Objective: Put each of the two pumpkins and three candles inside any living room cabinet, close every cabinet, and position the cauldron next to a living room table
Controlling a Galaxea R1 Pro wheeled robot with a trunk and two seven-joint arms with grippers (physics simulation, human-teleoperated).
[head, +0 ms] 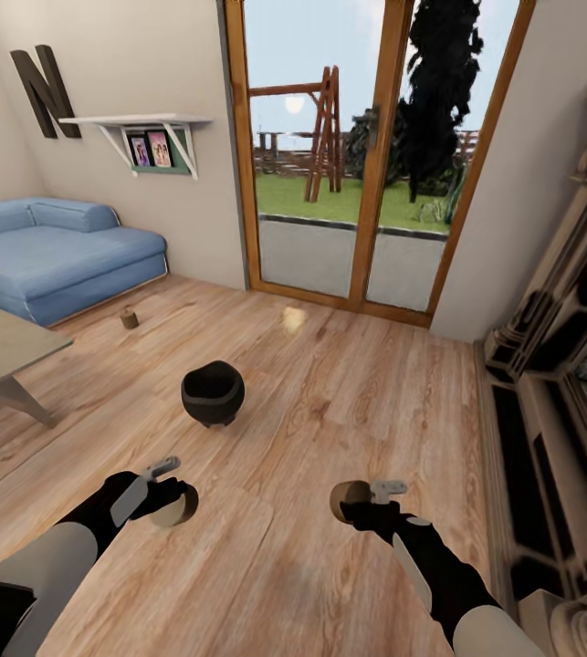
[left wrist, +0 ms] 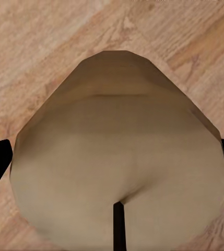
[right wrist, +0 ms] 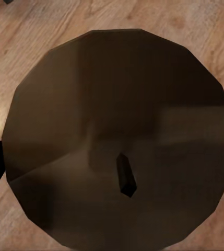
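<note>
My left gripper [head: 174, 505] is shut on a pale beige candle [left wrist: 117, 167], held low over the wooden floor. My right gripper [head: 355, 501] is shut on a darker brown candle [right wrist: 117, 141], whose short wick points up at the wrist camera. A third small brown candle [head: 129, 318] stands on the floor near the sofa. The black cauldron [head: 212, 392] sits on the floor ahead of me, between and beyond both grippers. The low pale cabinet [head: 519, 429] with dark panels runs along the right wall.
A pale wooden table [head: 5, 347] stands at the left, with a blue sofa [head: 56, 251] behind it. Glass doors [head: 366, 155] fill the far wall. A small pale patch of reflected light lies on the floor near them. The fireplace's column and mantel rise over the cabinet.
</note>
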